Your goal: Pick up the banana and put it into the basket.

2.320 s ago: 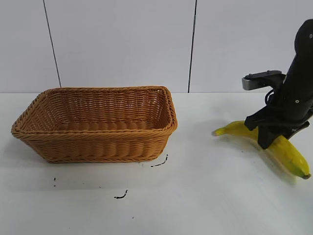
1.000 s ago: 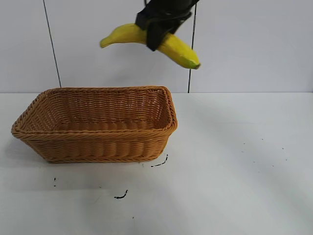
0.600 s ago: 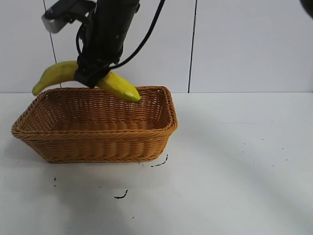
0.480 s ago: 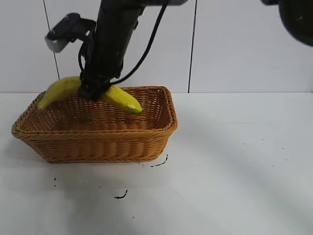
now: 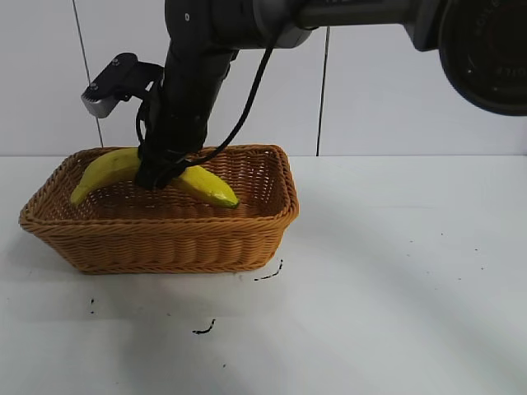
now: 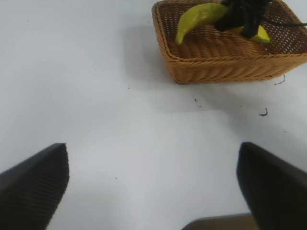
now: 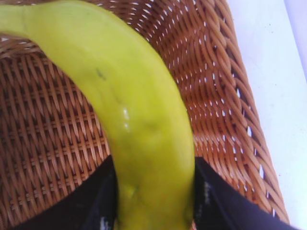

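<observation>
The tan wicker basket (image 5: 165, 239) stands at the left of the table. My right gripper (image 5: 158, 174) reaches down into it from above and is shut on the middle of the yellow banana (image 5: 103, 169), which hangs low inside the basket with one end inside the left rim and its greenish tip toward the right side. In the right wrist view the banana (image 7: 129, 110) fills the space between both fingers (image 7: 96, 201) over the basket's woven floor (image 7: 48, 143). My left gripper (image 6: 153, 191) is open and empty, far from the basket (image 6: 216, 72); the banana (image 6: 196, 17) shows there too.
Small black marks (image 5: 204, 329) lie on the white table in front of the basket. A white panelled wall stands behind. The table's right half is bare white surface.
My right gripper carried the banana from the table's right side up, across to the left, then lowered it into the basket. The left arm has not moved.
</observation>
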